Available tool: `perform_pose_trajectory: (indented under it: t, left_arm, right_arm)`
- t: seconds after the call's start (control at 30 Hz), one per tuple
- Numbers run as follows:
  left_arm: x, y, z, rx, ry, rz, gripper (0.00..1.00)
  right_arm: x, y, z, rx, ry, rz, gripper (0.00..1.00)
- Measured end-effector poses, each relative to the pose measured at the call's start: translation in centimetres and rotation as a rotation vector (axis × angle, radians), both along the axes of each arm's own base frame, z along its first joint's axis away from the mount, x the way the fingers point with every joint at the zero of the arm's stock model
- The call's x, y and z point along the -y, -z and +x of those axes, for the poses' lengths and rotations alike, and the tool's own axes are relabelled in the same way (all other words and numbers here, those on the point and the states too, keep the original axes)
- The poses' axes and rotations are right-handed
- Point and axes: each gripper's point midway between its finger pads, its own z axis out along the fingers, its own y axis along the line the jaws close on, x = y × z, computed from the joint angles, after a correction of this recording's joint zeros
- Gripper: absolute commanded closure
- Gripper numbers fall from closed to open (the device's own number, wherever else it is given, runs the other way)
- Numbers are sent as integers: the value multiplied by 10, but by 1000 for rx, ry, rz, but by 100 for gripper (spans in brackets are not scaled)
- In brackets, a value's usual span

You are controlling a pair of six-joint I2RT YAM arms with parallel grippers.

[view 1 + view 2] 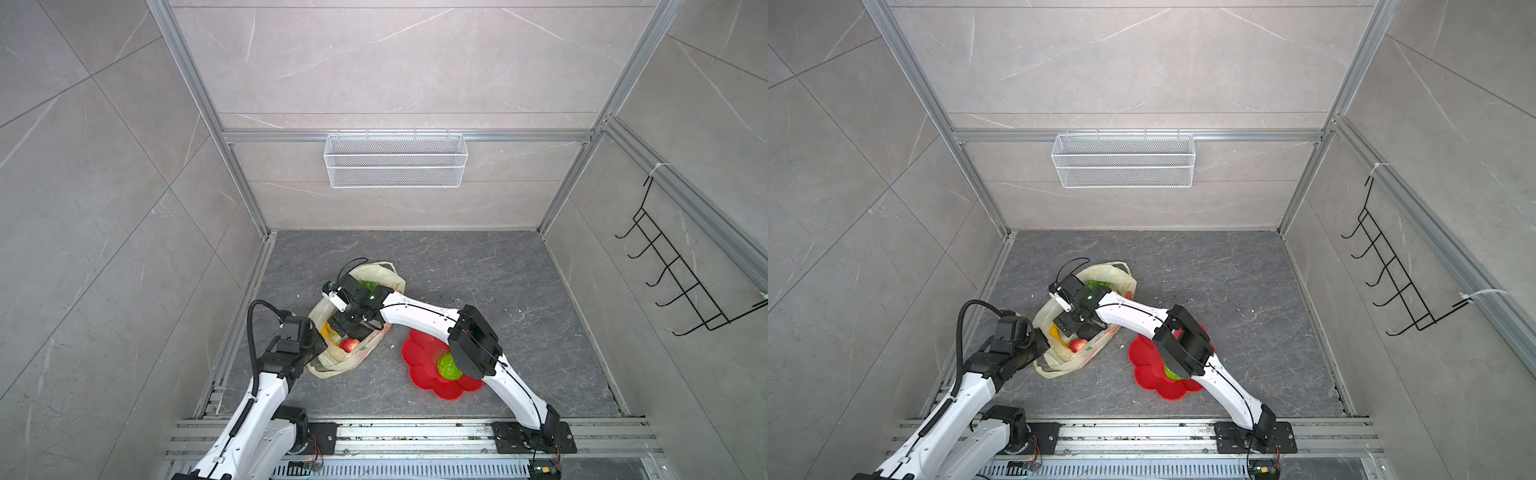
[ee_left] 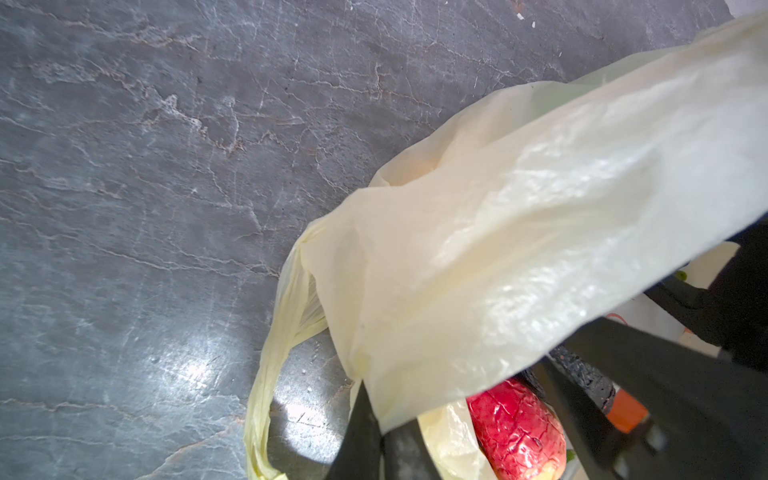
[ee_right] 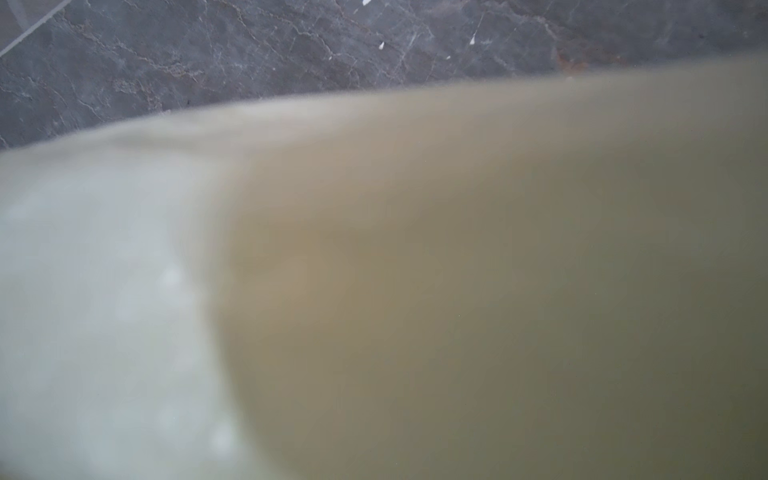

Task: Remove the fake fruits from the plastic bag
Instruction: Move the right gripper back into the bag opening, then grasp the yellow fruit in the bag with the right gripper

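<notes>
1. Cream film of the plastic bag lies blurred right against the right wrist lens. Only a strip of grey desk shows past its edge.
2. At the bag's near-left rim, the left tool is pressed together on the film, which rises away from that pinch. One loop handle droops to the desk just beside it.
3. From across the middle, the right tool sits in the bag's mouth with its fingers spread. A dark avocado lies between them; whether they touch it I cannot tell.
4. Inside the bag are a red fruit near the left tool, a yellow banana beside it, and green grapes at the far end.
5. Outside the bag, the bumpy green ball rests on the red flower-shaped plate. A narrow strip of desk separates plate and bag, and the right arm's elbow hangs over the plate.
6. Leftwards, the bag lies near the left frame rail. Bare desk runs from the bag to the back wall and from the plate to the right frame rail.
7. On the walls, the wire basket and hook rack hang well apart from both arms.
</notes>
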Motion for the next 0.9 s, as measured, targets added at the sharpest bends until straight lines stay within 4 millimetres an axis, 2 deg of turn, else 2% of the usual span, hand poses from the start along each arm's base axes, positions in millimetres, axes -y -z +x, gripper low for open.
perform_pose_trajectory:
  t: [0.23,0.43,0.6,0.73,0.9]
  left_arm:
    - [0,0,0,1,0,-1,100]
    - [0,0,0,2,1,0,100]
    - [0,1,0,-2,1,0,100]
    - [0,1,0,-3,4,2,100]
    - [0,1,0,-2,4,2,100]
  right_arm:
    - [-6,11,-4,-28,-31,-6,26]
    - [-5,10,-4,-31,-31,-11,33]
    - [-3,12,-6,-43,-18,-11,36]
    - [0,6,-10,-61,-1,0,36]
    - [12,-16,-21,-91,25,42,36]
